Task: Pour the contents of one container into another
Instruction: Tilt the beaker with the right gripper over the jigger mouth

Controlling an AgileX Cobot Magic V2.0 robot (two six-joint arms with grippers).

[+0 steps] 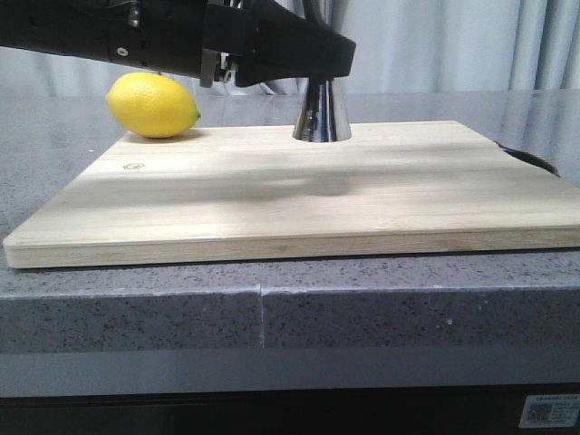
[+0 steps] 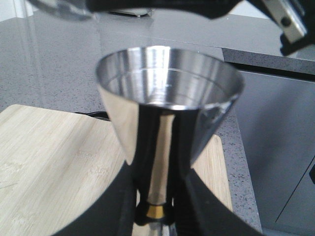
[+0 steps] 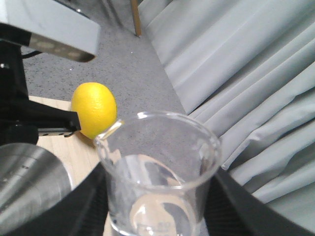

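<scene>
The steel jigger [image 2: 167, 98] is held in the air above the wooden board [image 1: 290, 195]. Its lower cone [image 1: 322, 113] and part of its upper cone show in the front view. My left gripper [image 2: 156, 209] is shut on its narrow waist at the gold band, a finger on each side. My right gripper [image 3: 157, 196] is shut on the clear glass beaker [image 3: 157, 167], which holds some clear liquid. The beaker's pouring lip [image 3: 107, 132] faces the jigger's rim [image 3: 29, 182], close beside it. A glassy edge [image 2: 61, 9] shows above the jigger's mouth in the left wrist view.
A yellow lemon [image 1: 152, 105] lies at the board's far left corner, close to the left arm [image 1: 136, 36]. The board rests on a grey speckled counter [image 1: 272, 317]. Grey curtains [image 1: 453, 45] hang behind.
</scene>
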